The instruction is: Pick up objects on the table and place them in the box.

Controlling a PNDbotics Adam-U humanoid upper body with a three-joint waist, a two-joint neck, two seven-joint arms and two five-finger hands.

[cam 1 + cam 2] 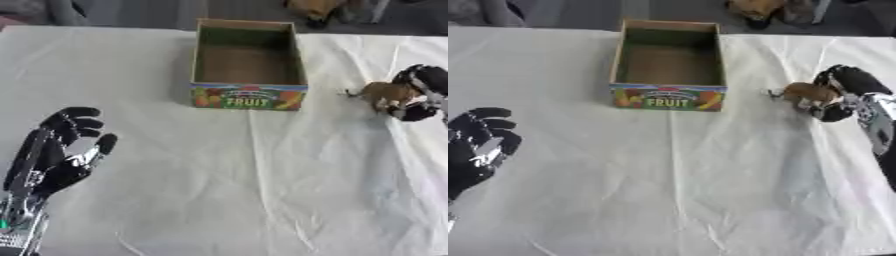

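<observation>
— Since the small brown animal figure [802, 93] is what we are after, where do we have it?

— It stands on the white tablecloth [710, 190], just right of the cardboard box [668, 97] with FRUIT printed on its front, and a little nearer us than the box's middle. Our right hand [843, 92] is curled round its front end, fingers above and thumb below, so we judge the pinch is made. The figure's feet look to be touching the cloth, or very near it.

— And the box?

— Open on top, and we see nothing inside. Its right wall lies between the figure and the opening.

— Then how do we do this step well?

— We lift straight up first, high enough that the figure's legs clear the rim, then carry left until it hangs over the brown floor of the box. We release only once it is well inside the walls. We hold it by one end, so it may swing; a slow carry suits.

— Our left hand [54, 150]?

— Idle near the lower left corner, fingers relaxed and a little bent, holding nothing, well apart from the box.
</observation>
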